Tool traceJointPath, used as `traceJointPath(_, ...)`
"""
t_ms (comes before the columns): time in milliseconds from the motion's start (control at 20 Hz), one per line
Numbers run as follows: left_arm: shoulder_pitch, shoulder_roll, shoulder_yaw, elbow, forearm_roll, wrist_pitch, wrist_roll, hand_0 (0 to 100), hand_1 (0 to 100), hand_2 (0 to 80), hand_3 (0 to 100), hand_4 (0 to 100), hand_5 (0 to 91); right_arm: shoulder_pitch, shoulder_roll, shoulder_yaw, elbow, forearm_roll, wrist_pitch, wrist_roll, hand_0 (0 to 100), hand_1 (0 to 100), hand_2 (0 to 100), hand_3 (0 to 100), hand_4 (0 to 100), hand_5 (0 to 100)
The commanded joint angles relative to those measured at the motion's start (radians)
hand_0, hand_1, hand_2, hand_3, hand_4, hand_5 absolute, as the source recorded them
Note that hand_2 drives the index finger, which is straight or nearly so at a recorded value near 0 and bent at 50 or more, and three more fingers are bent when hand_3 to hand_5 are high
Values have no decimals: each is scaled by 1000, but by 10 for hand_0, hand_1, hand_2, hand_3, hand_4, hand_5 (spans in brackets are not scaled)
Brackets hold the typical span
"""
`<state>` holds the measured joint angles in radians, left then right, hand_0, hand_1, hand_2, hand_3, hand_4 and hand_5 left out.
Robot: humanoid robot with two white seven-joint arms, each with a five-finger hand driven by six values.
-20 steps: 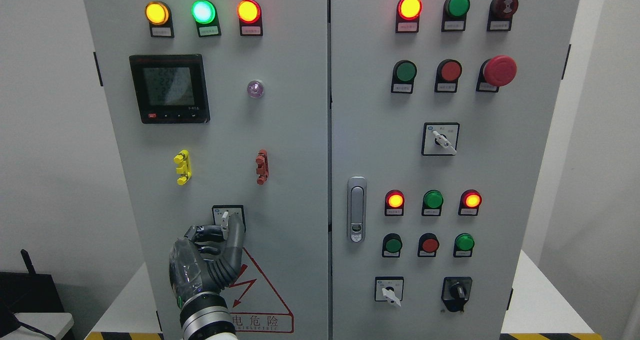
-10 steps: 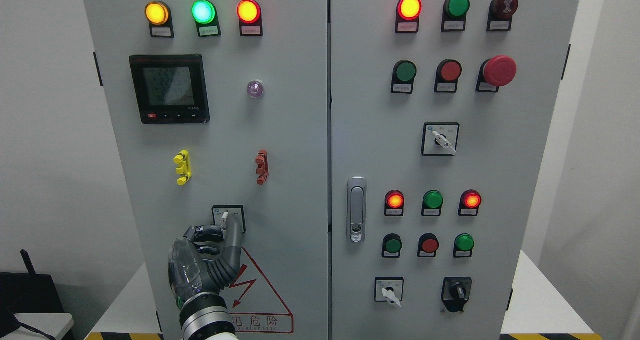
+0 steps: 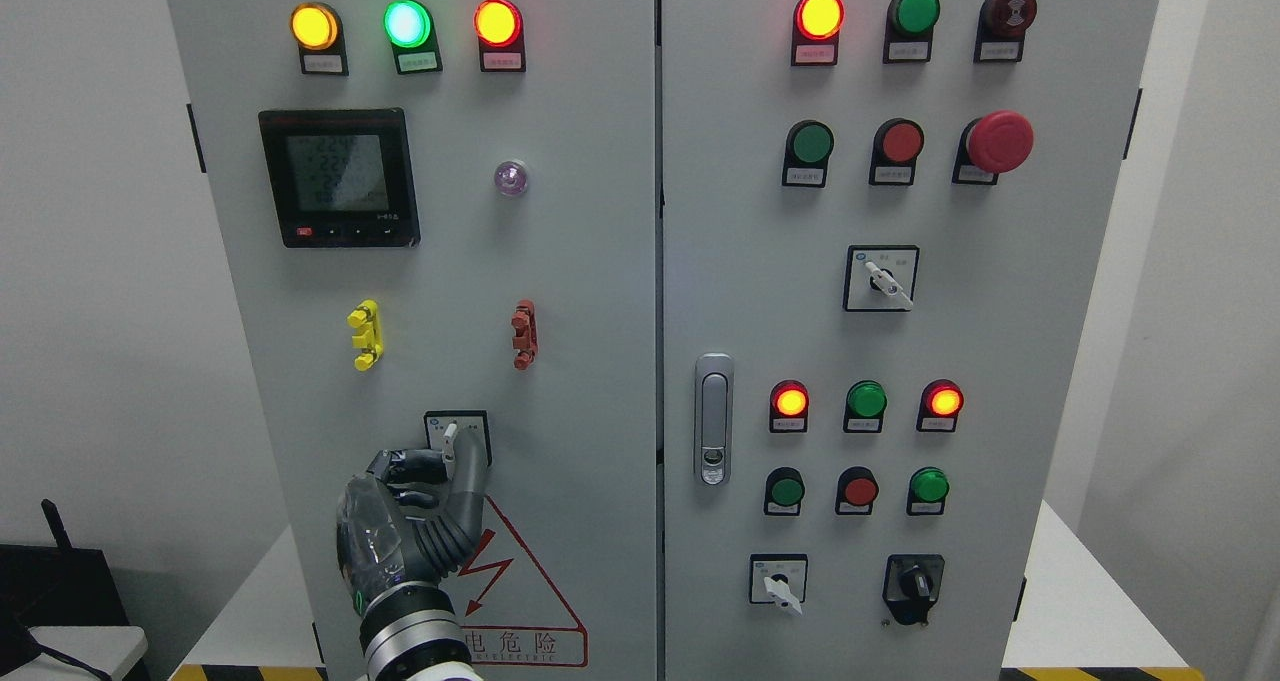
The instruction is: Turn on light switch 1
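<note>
Nearest, the robot's left hand (image 3: 415, 516), dark-fingered with a clear plastic back, rises from the bottom edge of the grey steel cabinet's left door (image 3: 580, 291). Its fingers are curled together and pinched on the small white lever of the black-framed rotary light switch (image 3: 456, 438), low on that door, just above the red triangular warning sign (image 3: 520, 601). The lever looks rigid, light and smooth; it likely turns with a stiff click, so I judge it best pinched across its flat sides. The right hand is unseen.
</note>
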<state>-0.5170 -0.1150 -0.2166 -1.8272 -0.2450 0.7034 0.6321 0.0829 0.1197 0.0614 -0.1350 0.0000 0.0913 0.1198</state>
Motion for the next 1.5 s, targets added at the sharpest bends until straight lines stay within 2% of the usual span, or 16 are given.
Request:
traceJointPath(0, -5, 0, -7, 12, 0, -1, 0, 268, 457, 530, 624, 698, 611, 0, 0, 0, 0, -17, -1, 0, 120, 389, 0, 0, 0, 0)
traceJointPath(601, -5, 0, -7, 12, 4, -1, 0, 303, 433, 535, 627, 699, 615, 0, 0, 0, 0, -17, -1, 0, 120, 389, 0, 0, 0, 0)
traceJointPath(1453, -5, 0, -9, 12, 4, -1, 1, 447, 373, 547, 636, 705, 620, 0, 0, 0, 0, -17, -1, 0, 120, 389, 0, 0, 0, 0)
